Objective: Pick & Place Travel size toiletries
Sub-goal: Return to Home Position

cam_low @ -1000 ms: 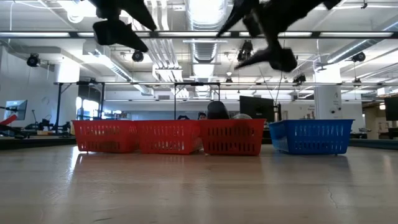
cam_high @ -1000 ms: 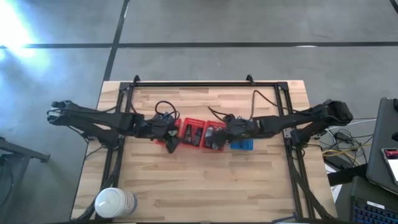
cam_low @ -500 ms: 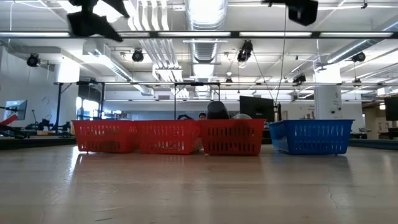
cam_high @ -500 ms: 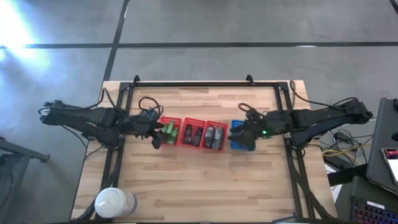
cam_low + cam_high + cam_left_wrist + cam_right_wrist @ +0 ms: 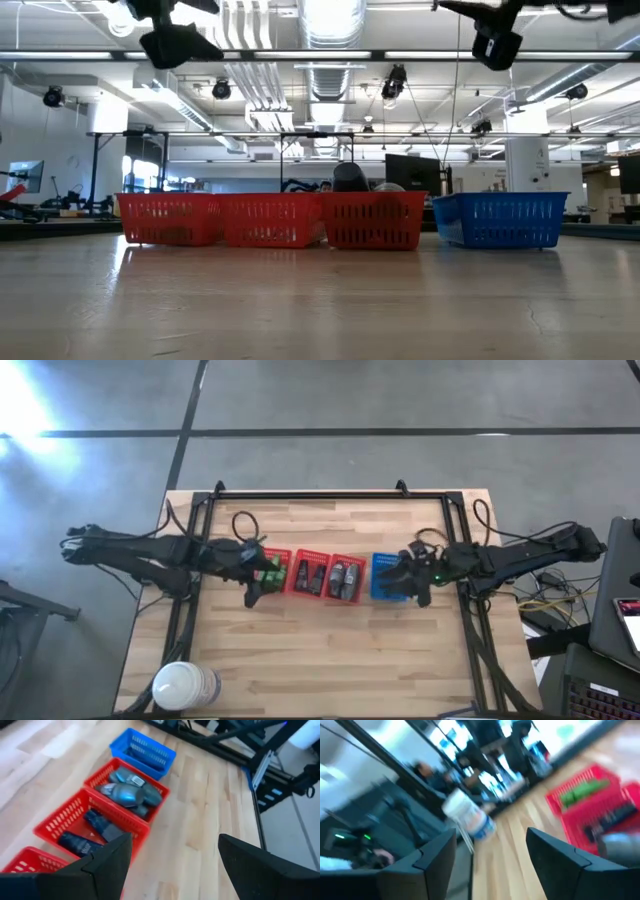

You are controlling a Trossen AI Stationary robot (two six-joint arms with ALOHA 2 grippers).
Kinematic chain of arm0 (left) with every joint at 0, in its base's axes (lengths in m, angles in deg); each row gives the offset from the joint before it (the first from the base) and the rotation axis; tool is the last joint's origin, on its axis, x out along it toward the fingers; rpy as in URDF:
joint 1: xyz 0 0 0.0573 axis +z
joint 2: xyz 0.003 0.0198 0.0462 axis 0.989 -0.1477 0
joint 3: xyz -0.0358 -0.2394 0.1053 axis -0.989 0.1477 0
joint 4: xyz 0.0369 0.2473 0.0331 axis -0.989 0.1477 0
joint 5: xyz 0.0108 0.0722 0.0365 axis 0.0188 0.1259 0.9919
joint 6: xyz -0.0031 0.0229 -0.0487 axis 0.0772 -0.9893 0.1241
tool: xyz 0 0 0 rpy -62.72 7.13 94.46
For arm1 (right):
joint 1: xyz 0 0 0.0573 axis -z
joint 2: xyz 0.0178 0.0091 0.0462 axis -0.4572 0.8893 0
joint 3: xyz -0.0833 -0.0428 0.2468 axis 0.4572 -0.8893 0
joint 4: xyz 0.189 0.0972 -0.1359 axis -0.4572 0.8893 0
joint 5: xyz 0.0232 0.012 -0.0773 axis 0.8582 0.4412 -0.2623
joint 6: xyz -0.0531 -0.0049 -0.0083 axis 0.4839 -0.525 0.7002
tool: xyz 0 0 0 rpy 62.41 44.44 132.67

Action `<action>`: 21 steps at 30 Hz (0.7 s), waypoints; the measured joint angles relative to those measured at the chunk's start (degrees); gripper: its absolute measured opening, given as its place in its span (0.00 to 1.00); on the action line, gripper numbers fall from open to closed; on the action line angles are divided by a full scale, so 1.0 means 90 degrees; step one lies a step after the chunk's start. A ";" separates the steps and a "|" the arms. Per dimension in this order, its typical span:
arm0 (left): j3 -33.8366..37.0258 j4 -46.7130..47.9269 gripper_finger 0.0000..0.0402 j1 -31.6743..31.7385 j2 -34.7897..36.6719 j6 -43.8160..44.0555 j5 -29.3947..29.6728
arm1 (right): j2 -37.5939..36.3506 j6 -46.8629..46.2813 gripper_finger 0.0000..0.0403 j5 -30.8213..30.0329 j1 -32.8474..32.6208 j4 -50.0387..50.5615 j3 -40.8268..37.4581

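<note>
Three red mesh baskets (image 5: 317, 576) stand in a row with a blue basket (image 5: 386, 577) to their right. The left red one holds bright green tubes (image 5: 272, 570). The middle one holds dark bottles (image 5: 87, 840), and the right one grey toiletries (image 5: 130, 795). My left gripper (image 5: 254, 582) hangs open above the row's left end, high over the table (image 5: 175, 40). My right gripper (image 5: 412, 582) hangs open above the blue basket's right edge, equally high (image 5: 495, 45). Both wrist views show nothing between the fingers.
A large white tub (image 5: 185, 685) stands near the table's near left corner. A dark frame (image 5: 320, 496) runs along the far edge and both sides. Bare wooden tabletop (image 5: 320, 650) lies between the baskets and the near edge. Cables (image 5: 250, 530) trail behind both arms.
My right gripper has swung from above the rightmost red basket toward the table's right and upward, ending over the blue basket. My left gripper has drawn back from the left red basket toward the table's left and risen a little.
</note>
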 joint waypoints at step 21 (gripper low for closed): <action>0.3385 -0.1806 0.75 0.1684 0.3707 -0.0043 -0.0228 | -0.1575 0.0121 0.62 -0.0443 0.0683 -0.1669 -0.2422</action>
